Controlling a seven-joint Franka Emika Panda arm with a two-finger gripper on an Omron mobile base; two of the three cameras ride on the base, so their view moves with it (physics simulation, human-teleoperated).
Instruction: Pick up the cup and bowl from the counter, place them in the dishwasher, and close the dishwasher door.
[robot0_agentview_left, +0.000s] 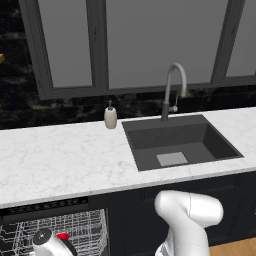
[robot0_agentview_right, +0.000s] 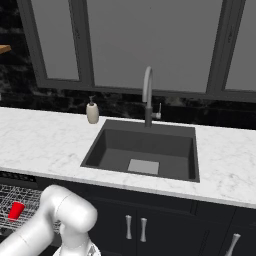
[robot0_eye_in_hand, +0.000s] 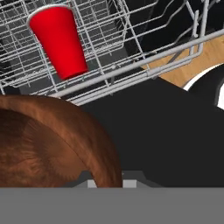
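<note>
The dark brown bowl looms close at the lower left of the hand view, and my gripper is shut on its rim, the fingertips mostly hidden behind it. Beyond it the red cup lies in the white wire rack of the dishwasher. The cup also shows in the pulled-out rack below the counter. The dishwasher door lies open, a black panel under the hand. My arm reaches down to the lower left, over the rack.
A dark sink with a grey faucet is set into the counter. A beige soap dispenser stands at the sink's back left. Dark cabinets run under the sink. Wooden floor shows past the rack.
</note>
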